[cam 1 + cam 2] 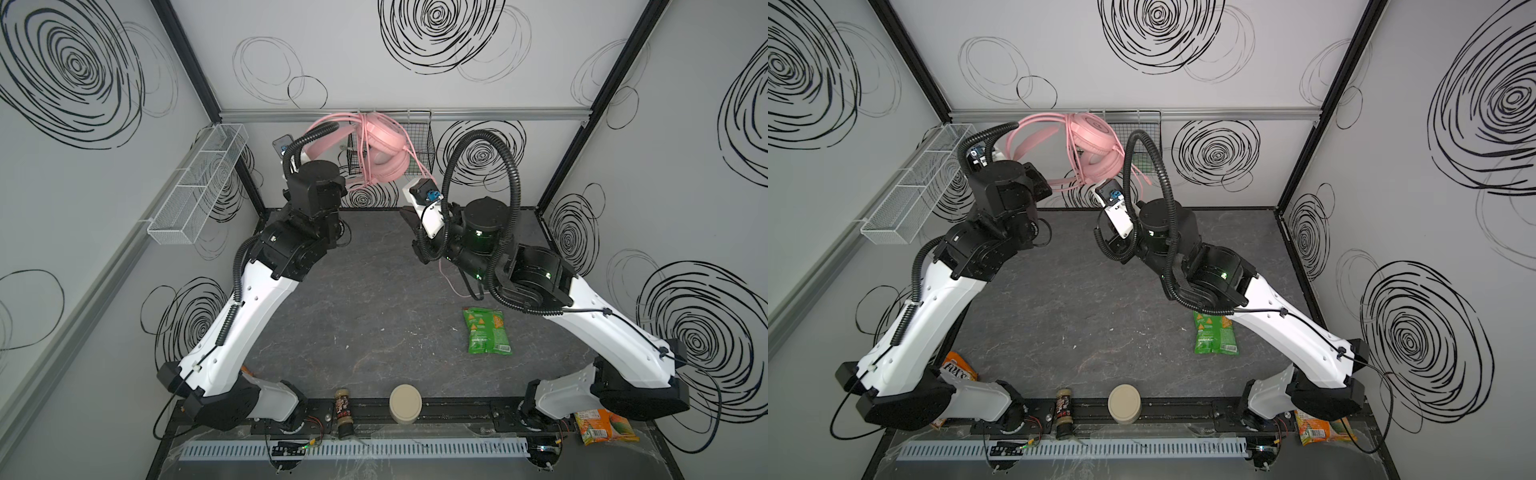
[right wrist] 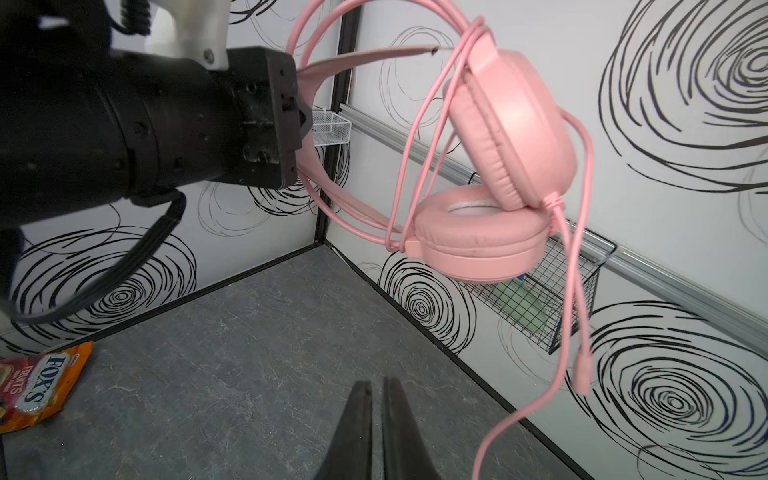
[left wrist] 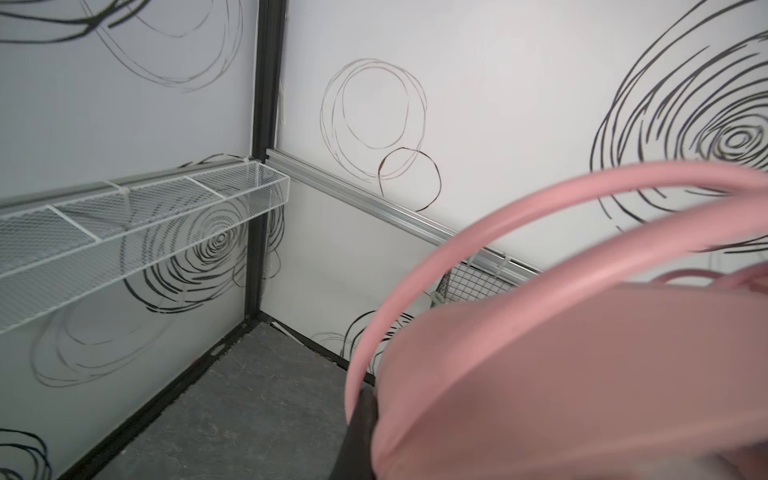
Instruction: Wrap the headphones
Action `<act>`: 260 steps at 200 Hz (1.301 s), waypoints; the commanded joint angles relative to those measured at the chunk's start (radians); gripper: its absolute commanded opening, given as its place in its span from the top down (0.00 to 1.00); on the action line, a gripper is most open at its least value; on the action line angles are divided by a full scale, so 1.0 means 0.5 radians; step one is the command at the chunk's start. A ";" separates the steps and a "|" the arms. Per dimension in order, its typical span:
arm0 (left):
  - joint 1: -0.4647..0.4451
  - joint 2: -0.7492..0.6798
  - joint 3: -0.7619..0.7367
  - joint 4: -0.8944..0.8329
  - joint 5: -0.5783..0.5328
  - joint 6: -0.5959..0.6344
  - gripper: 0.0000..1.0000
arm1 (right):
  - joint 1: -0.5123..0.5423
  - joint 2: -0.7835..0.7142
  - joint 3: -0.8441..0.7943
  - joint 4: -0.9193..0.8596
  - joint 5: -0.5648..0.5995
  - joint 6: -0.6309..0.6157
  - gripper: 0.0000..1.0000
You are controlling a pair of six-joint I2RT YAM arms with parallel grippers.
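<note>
The pale pink headphones (image 1: 386, 149) (image 1: 1096, 145) hang in the air in front of the back wall, earcups (image 2: 511, 133) together and lowest. My left gripper (image 2: 301, 116) is shut on the headband (image 3: 540, 353), with one dark finger (image 3: 361, 419) against it. The thin pink cable (image 2: 419, 137) loops over the headband beside the earcups, and its free length (image 2: 540, 399) dangles down toward the table. The boom microphone (image 2: 582, 370) hangs next to it. My right gripper (image 2: 376, 384) (image 1: 406, 215) sits lower, to the right of the headphones, open by a slim gap and holding nothing.
A black wire basket (image 1: 419, 145) (image 2: 540, 307) hangs on the back wall behind the earcups. A white mesh shelf (image 1: 199, 183) (image 3: 124, 232) is on the left wall. A green snack bag (image 1: 486, 330), Fox's bag (image 1: 959, 368), beige jar (image 1: 405, 403) and small bottle (image 1: 344, 413) lie on the table.
</note>
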 commanded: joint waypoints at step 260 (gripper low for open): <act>-0.054 0.048 0.572 -0.379 0.386 -0.375 1.00 | -1.147 -0.821 -1.633 1.516 -1.743 0.879 0.11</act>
